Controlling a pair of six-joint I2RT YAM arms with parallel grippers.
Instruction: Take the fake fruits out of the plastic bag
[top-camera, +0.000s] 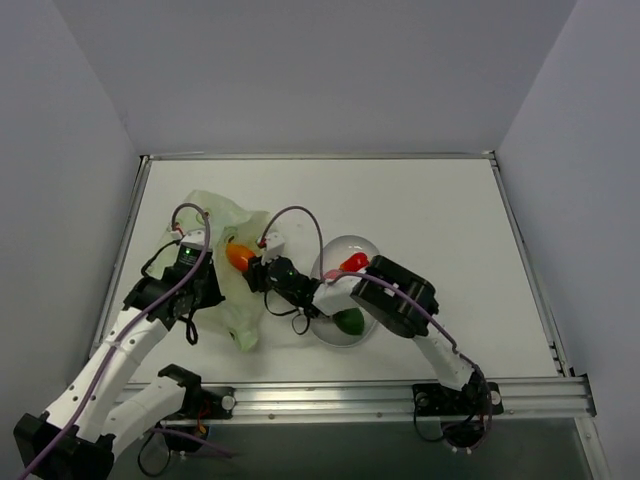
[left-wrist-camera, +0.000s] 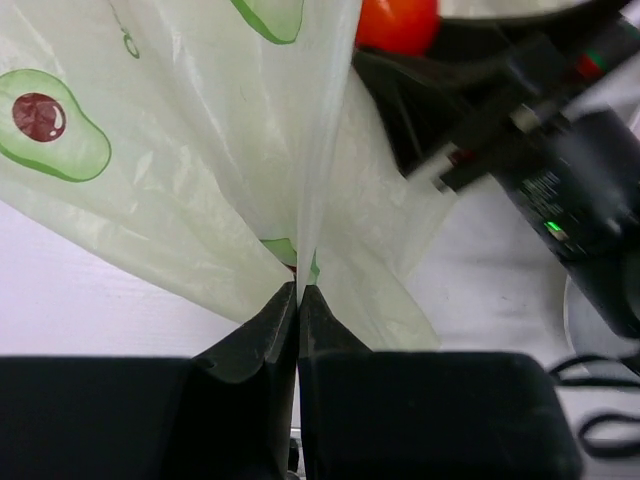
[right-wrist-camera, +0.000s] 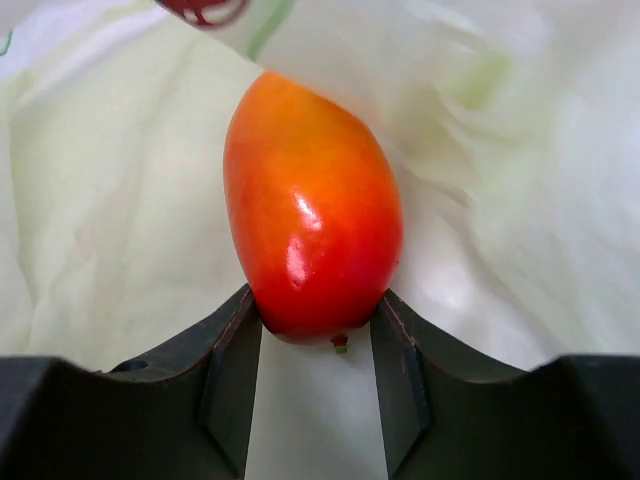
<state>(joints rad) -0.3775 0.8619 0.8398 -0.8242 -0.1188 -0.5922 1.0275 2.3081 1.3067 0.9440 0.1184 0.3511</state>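
The plastic bag (top-camera: 222, 225) lies left of centre, pale green with avocado prints (left-wrist-camera: 45, 125). My left gripper (left-wrist-camera: 298, 290) is shut on a fold of its film, and stands by the bag's near side (top-camera: 212, 292) in the top view. An orange-red oval fruit (right-wrist-camera: 312, 210) sits at the bag's mouth (top-camera: 238, 255). My right gripper (right-wrist-camera: 315, 320) is shut on its lower end, both pads touching it, with bag film (right-wrist-camera: 100, 200) behind. A red fruit (top-camera: 352, 262) and a green ball (top-camera: 349, 321) lie in the clear dish (top-camera: 335, 250). Other fruits are hidden.
The clear oval dish lies under my right arm (top-camera: 400, 295), right of the bag. Purple cables (top-camera: 300, 215) loop over both wrists. The table has a metal rail (top-camera: 400, 395) along its near edge and grey walls around it.
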